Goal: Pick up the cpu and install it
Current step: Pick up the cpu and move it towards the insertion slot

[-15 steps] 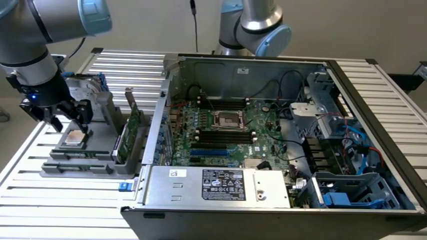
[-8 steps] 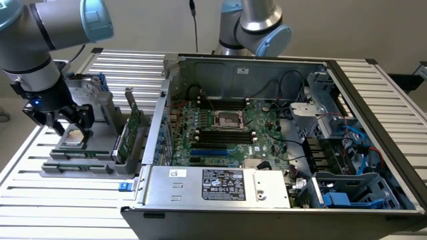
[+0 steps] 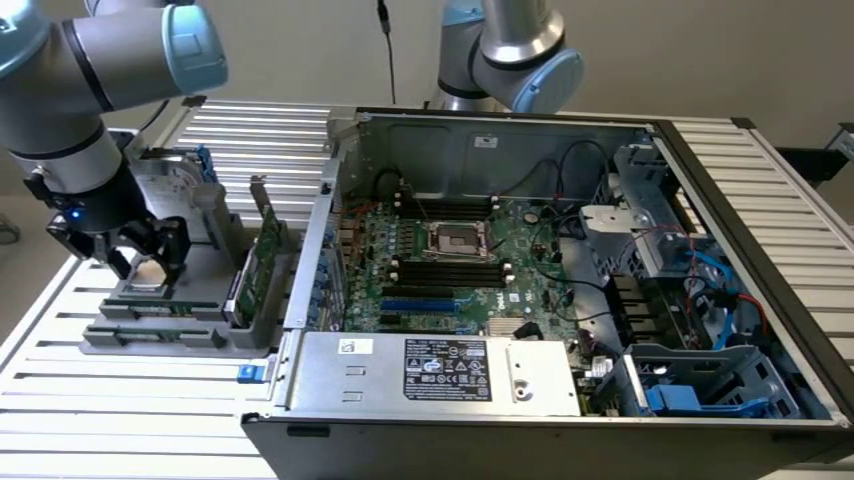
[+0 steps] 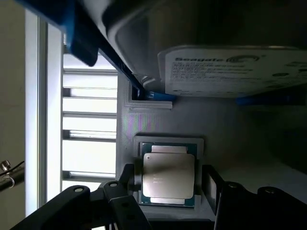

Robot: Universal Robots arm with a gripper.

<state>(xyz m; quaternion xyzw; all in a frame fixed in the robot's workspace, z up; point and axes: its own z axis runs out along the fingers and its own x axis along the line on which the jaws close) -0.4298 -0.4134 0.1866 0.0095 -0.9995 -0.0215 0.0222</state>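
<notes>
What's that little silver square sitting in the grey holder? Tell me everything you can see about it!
That is the cpu, a small, flat, square chip. Its top is dull silver-grey metal with faint tiny print, and a thin greenish edge peeks out around it. It lies flat in a snug recess of the grey holder. The open end effector has a black finger on each side of it; I cannot tell whether they touch it.
</notes>
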